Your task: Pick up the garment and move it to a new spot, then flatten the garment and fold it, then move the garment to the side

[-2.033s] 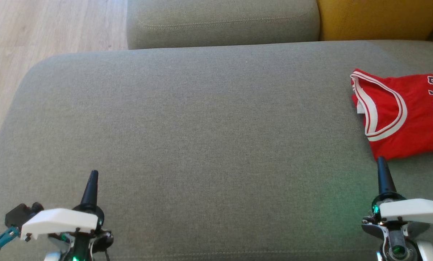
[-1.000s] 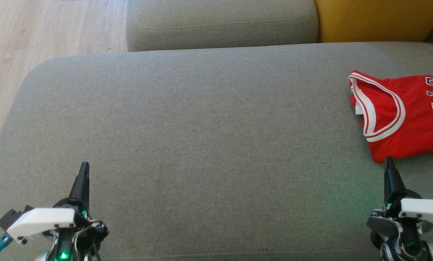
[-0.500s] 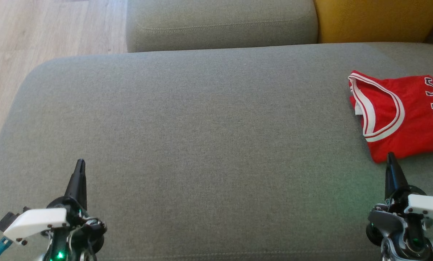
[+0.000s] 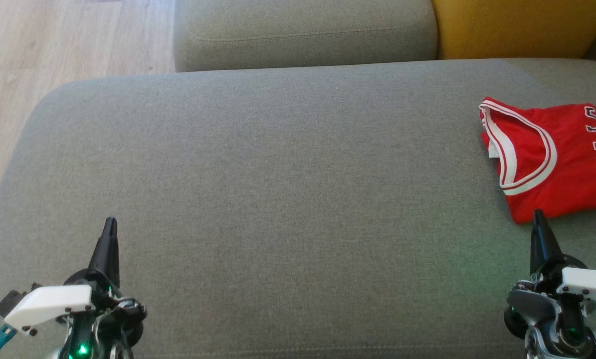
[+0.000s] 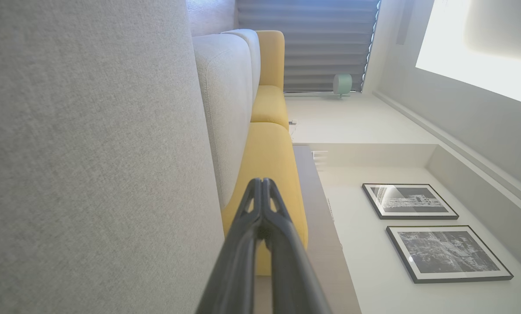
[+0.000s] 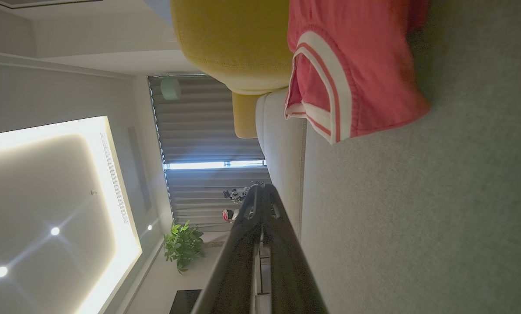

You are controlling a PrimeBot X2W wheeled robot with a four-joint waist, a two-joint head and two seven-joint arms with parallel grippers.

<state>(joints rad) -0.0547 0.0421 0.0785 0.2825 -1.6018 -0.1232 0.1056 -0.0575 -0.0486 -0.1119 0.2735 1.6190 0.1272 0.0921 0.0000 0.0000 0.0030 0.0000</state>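
Folded red garment at far right of grey sofa seat. Left gripper and right gripper pinched closed, empty, right one just short of cloth. Looks finished; nothing evidently left.

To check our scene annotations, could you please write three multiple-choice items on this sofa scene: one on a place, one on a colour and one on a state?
1. Where on the grey-green fabric sofa seat does the red sleeveless jersey with white trim lie?
A) at the robot's right
B) at the robot's left
C) in the middle

2. What colour is the cushion behind the jersey?
A) blue
B) yellow
C) black

3. How is the right gripper?
A) shut, empty
B) wide open
C) shut on the jersey

Key: 1 A, it lies at the head view's right edge; 2 B, the cushion is mustard yellow; 3 A, its fingers meet short of the jersey.
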